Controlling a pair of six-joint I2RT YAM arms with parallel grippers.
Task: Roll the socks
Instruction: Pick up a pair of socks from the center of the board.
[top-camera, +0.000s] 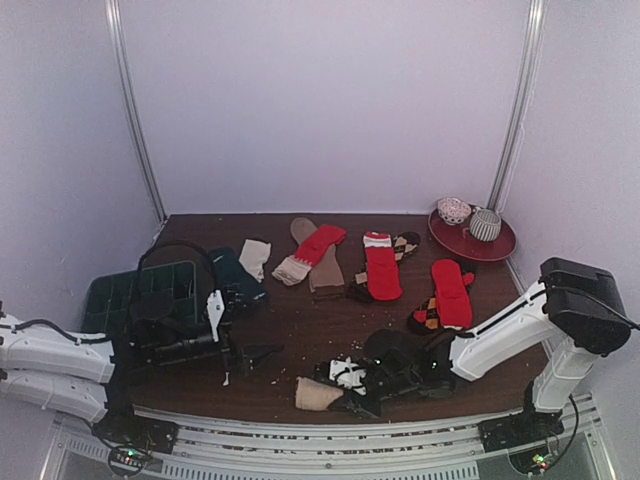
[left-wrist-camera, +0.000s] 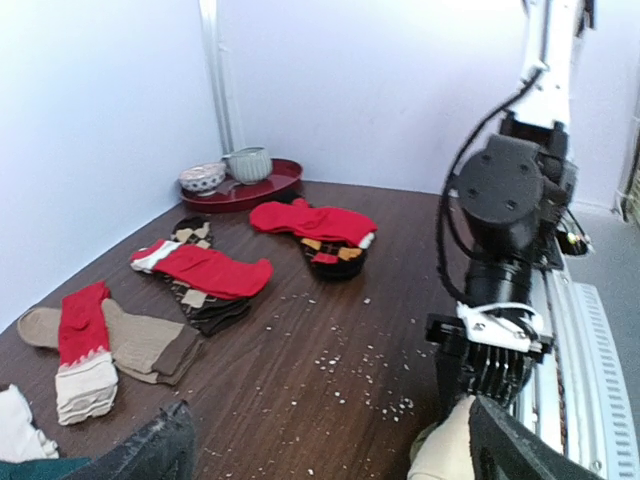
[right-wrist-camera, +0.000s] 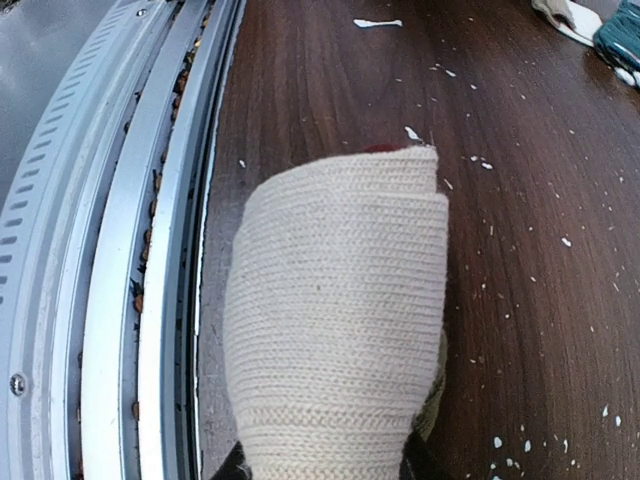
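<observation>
The right pincer (top-camera: 338, 391) is closed on a cream sock roll (top-camera: 316, 394), which sits at the near edge of the dark wooden tabletop (top-camera: 300, 320), just beside the metal rail (right-wrist-camera: 120, 300). The right wrist view shows the roll from close up, a thick knitted bundle filling the middle of the frame, with only slivers of the fingers showing at either side of its base. The left pincer (left-wrist-camera: 330, 440) stands wide apart and holds nothing; its dark fingers (left-wrist-camera: 150, 450) frame the bottom corners of its wrist view, low over the tabletop to the left of the roll. The remaining socks lie flat farther back. A dark teal sock (top-camera: 238, 275) and a small cream sock (top-camera: 255, 257) lie touching each other beside the green gridded tray (top-camera: 110, 295). Towards the middle, a red sock with a pale cuff (top-camera: 320, 245) lies across a tan sock (top-camera: 325, 275). To the right of these, a second red sock (top-camera: 382, 268) covers an argyle sock (top-camera: 405, 243), and a third red sock (top-camera: 452, 292) lies on another argyle sock (top-camera: 425, 318). At the far right corner a red plate (top-camera: 500, 248) carries two small bowls (top-camera: 453, 210). White specks are scattered over the wood near the roll.
</observation>
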